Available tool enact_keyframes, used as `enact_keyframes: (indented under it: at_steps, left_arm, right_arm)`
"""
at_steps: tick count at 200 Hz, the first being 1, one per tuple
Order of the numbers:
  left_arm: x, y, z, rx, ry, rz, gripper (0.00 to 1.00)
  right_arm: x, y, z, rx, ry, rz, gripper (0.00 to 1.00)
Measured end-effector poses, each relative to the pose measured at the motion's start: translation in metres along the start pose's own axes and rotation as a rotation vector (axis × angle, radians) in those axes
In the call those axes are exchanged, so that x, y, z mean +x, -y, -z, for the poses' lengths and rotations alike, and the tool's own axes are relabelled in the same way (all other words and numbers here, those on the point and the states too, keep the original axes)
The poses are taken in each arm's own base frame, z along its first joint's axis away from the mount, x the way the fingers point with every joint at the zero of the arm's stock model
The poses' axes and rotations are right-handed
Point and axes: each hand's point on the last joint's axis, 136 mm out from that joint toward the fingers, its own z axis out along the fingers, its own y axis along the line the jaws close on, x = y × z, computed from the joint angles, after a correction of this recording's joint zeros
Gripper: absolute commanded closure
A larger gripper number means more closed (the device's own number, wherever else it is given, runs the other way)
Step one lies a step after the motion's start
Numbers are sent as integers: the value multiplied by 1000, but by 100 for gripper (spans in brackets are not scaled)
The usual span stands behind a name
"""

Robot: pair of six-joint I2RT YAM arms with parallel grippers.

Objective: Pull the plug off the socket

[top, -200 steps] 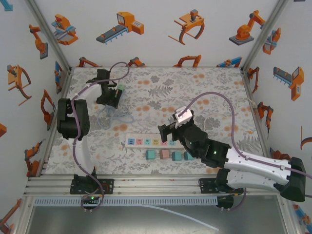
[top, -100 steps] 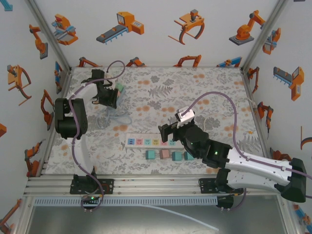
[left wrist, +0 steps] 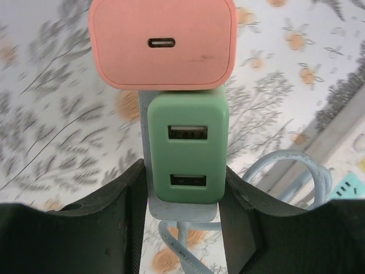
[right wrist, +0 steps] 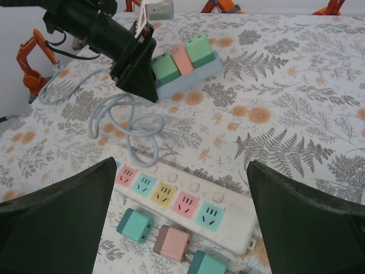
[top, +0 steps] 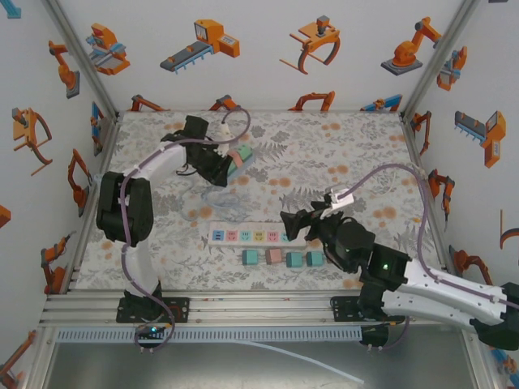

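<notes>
Three plugs sit in the blue socket strip (right wrist: 191,73) at the table's (top: 365,146) far left: near green plug (right wrist: 165,67), pink plug (right wrist: 182,58), far green plug (right wrist: 199,49). The left gripper (top: 216,166) clamps the strip's cable end, flanking the near green plug. Further right, the right gripper (top: 292,225) hangs spread wide and empty above the white power strip (top: 243,235), four loose plugs (top: 282,258) beside it

The top external camera looks down from above the near edge onto the whole floral-printed surface (top: 340,154). The left wrist camera hangs very close over the pale blue socket strip (left wrist: 182,212) and its green plastic plug (left wrist: 188,154). The right wrist camera, farther back at the near right, faces far-left. It shares that strip and the white power strip with coloured sockets (right wrist: 188,200) with the top view.
</notes>
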Motion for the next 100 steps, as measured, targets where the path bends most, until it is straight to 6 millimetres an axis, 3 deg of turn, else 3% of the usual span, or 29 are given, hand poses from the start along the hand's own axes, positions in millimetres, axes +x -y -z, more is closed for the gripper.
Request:
enact_keyframes:
  at_steps: [65,81,100]
  left_arm:
    - [1,88,-47,124,-85,-359,71]
    - [10,97,-60,146,-123,-421,71]
    - [20,94,-70,133,-176,-473,69]
  right_arm:
    - [-6,37,37,53,32,-113,14]
    - [-4,43,42,59,28,-132,14]
    - [0,48,45,68,16,-142,14]
